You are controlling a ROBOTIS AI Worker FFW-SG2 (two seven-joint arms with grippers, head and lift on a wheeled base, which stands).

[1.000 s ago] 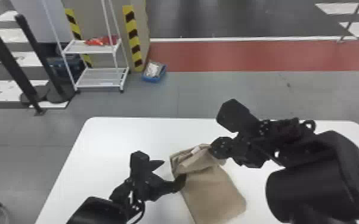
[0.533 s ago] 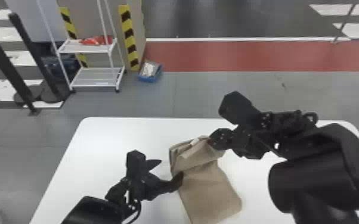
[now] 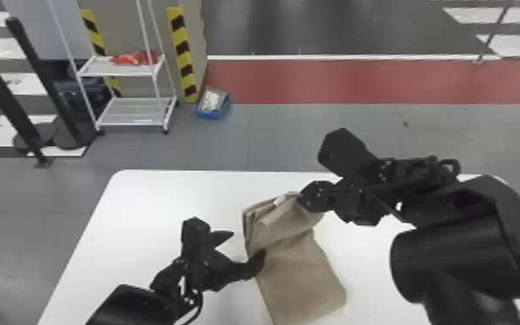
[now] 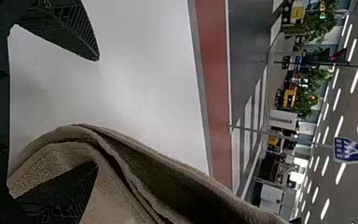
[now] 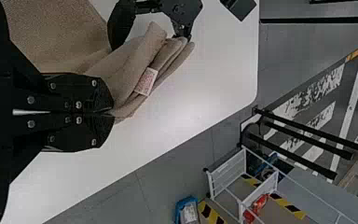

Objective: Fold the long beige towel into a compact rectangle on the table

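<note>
The long beige cloth towel [image 3: 304,278] lies on the white, smooth surface [image 3: 164,199], and I think the folding is partly done. Its far end is bunched up in a few layers, with a little white label [image 5: 146,81] peeking out. The near part looks flat and smooth. The black right gripper [image 5: 108,114] has its fingers closed tight on the edge of the top layers, and it seems to hold them up a bit. The black left gripper [image 3: 248,243] has its fingers wide apart, with one finger in by the towel's folds and the other out over the surface. The top layers are crooked, so they likely need to go down flat and be made neat. Maybe one more fold is left too, as the towel is not a small, tidy rectangle yet.
</note>
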